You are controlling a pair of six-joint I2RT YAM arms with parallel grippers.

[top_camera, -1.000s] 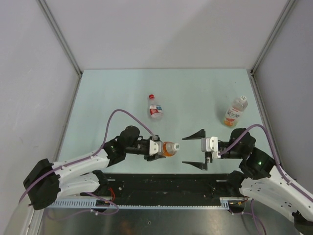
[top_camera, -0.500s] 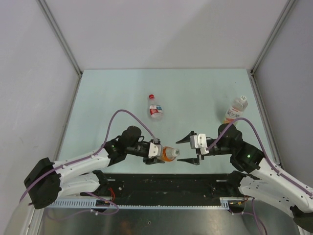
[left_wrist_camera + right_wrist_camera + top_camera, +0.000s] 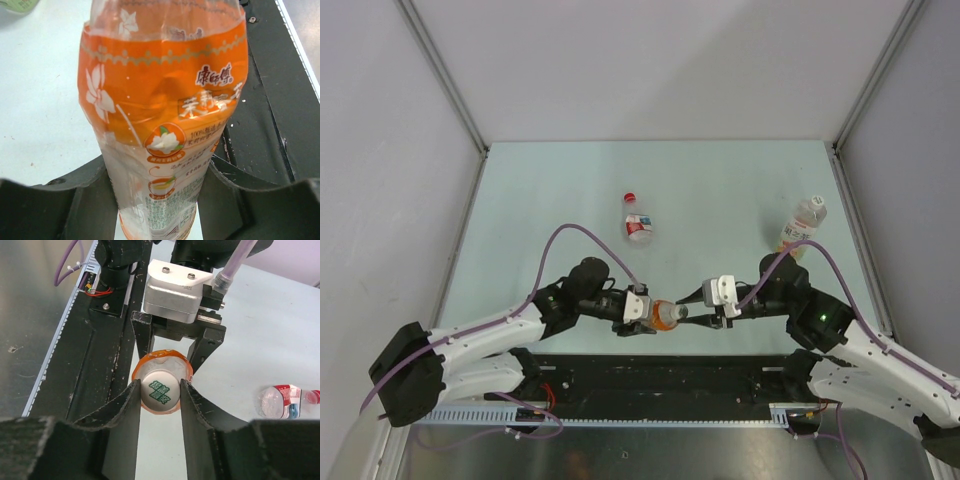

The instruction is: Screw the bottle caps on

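My left gripper [image 3: 642,309] is shut on an orange-labelled bottle [image 3: 665,314], held level above the table's near edge with its neck pointing right. In the left wrist view the bottle [image 3: 165,100] fills the space between both fingers of the left gripper [image 3: 157,200]. Its white cap [image 3: 160,390], with green print on top, sits on the neck. My right gripper [image 3: 160,385] is shut on this cap, both fingers touching its sides; from above the right gripper [image 3: 698,312] meets the bottle end-on. A red-and-white-labelled bottle [image 3: 637,226] with a red cap [image 3: 629,197] lies mid-table.
A bottle with orange liquid [image 3: 799,228] and a white cap [image 3: 817,204] lies at the right, near the side wall. The black base rail [image 3: 660,375] runs just below both grippers. The red-labelled bottle [image 3: 282,401] shows at the right in the right wrist view.
My right gripper has moved left to the held bottle's cap and its jaws have narrowed from wide open onto it. The left gripper and bottle shifted only slightly.
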